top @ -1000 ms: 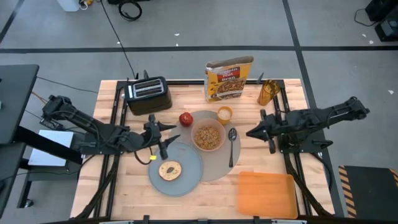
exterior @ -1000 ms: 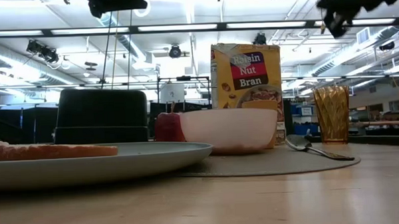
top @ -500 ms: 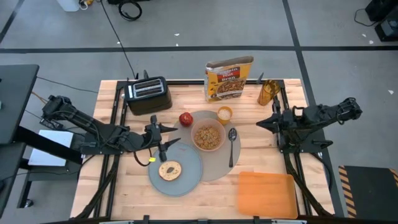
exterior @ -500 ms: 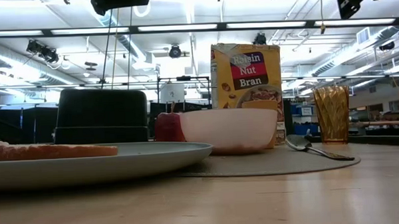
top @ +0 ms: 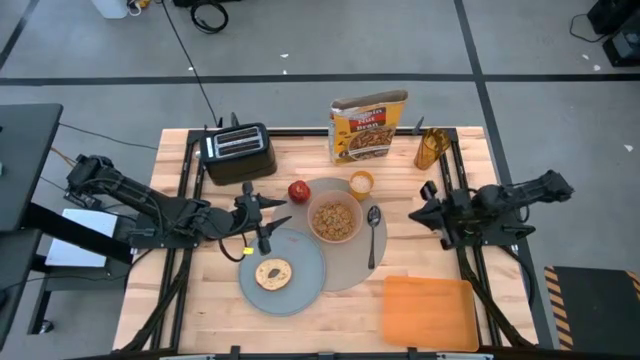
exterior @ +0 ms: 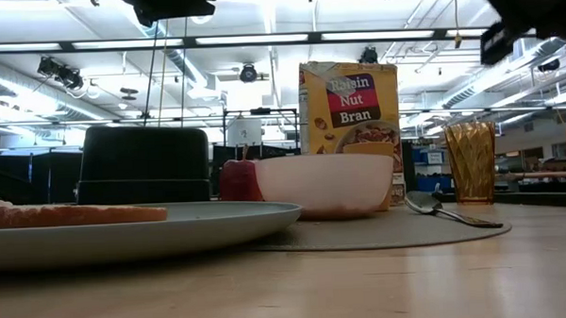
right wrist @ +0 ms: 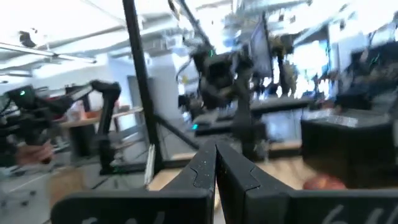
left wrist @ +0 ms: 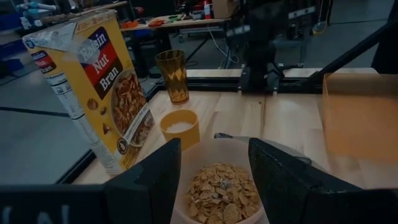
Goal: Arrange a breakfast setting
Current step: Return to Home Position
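The taupe mat (top: 352, 262) lies mid-table. On it stand the pink bowl (top: 334, 218) full of cereal, the metal spoon (top: 373, 232) and part of the grey plate (top: 300, 285), which carries the bagel (top: 273, 273). The red apple (top: 298, 190) and the orange cup (top: 361, 183) stand at the mat's far rim. My left gripper (top: 278, 218) is open and empty above the table, just left of the bowl (left wrist: 217, 199). My right gripper (top: 413, 212) is shut and empty, right of the spoon.
A black toaster (top: 238, 152), a cereal box (top: 368, 127) and an amber glass (top: 431, 148) stand along the far edge. A flat orange board (top: 430, 312) lies at the near right. Bare wood shows between the spoon and my right gripper.
My right gripper has drawn back toward the table's right edge, away from the spoon, and its arm has folded in; its fingers stay shut.
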Controlling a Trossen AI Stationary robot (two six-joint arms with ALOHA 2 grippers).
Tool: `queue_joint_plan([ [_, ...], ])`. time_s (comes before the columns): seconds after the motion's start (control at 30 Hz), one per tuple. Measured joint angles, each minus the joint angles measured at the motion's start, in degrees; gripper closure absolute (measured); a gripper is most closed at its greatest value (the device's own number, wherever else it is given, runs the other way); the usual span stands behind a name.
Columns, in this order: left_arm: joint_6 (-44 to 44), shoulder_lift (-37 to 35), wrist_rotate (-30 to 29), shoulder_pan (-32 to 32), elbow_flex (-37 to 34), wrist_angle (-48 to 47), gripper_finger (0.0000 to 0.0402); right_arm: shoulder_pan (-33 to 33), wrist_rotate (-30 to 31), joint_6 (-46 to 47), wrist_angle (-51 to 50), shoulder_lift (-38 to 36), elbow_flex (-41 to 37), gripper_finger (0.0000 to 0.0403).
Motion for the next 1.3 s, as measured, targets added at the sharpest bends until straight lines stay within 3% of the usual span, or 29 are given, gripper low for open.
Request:
queue_joint_plan([
  [0.2,0.9,0.0,0.0,0.0,0.0,0.0,0.0205,-9.3,-0.5,0.3,-0.3,-0.4,-2.5,0.0387],
  [0.33,-0.6,0.0,0.0,-1.6,0.0,-0.1,0.0205,-14.3,-4.2,-1.7,2.2,-0.5,-2.5,0.0387],
  [0.43,-0.6,0.0,0.1,-3.2,0.0,-0.6,0.0205,-16.3,-7.6,-1.2,-1.3,-0.5,-2.5,0.0387],
  [0.63,-2.1,0.0,0.0,-5.1,0.0,-0.7,0.0205,-16.6,-5.9,-1.2,-16.5,0.9,-2.5,0.0387],
  [0.8,-2.6,-0.1,0.1,-6.8,0.0,-1.6,0.0205,-16.8,-3.2,-3.0,-15.5,3.5,-2.4,0.0386],
  [1.3,-5.1,-1.1,-1.0,-7.4,0.0,-3.6,0.0205,-16.8,-7.8,-4.7,-13.4,1.6,-2.5,0.0378],
])
